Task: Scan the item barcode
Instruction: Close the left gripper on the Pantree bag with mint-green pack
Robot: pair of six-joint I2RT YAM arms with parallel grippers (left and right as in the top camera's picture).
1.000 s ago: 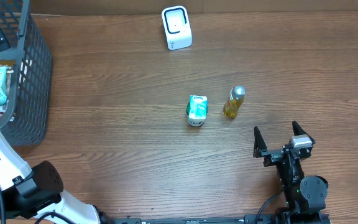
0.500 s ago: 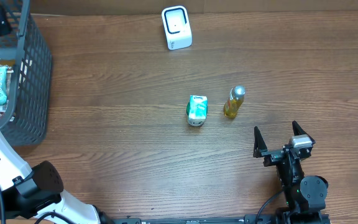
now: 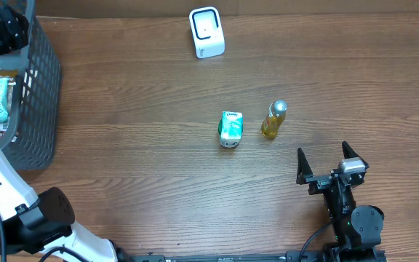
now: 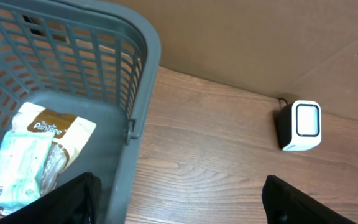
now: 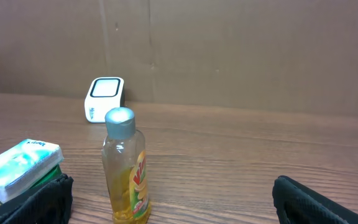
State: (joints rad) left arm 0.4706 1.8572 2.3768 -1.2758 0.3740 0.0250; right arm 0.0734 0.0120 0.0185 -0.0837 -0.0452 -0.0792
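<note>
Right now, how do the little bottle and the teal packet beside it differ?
The bottle stands upright and taller; the teal packet lies low, tilted. The bottle is clear with yellow liquid and a silver cap; the teal packet is opaque, teal and white. Both are unheld.

The scanner (image 3: pixel 206 32) stands upright at the far edge of the table (image 3: pixel 158 182), a small white box with a dark-rimmed face, well apart from the rest. In the middle of the table, a bottle (image 3: pixel 273 120) of yellow liquid stands upright, with a silver cap on top and a red-and-yellow label. Just beside it sits a teal-and-white packet (image 3: pixel 230 129), resting on something green and round, possibly a can. Over in the grey basket (image 3: pixel 38 87), a pale blue pack (image 4: pixel 17 171) lies flat with its barcode showing, partly over a white pouch (image 4: pixel 51 127) with a brown label.
</note>
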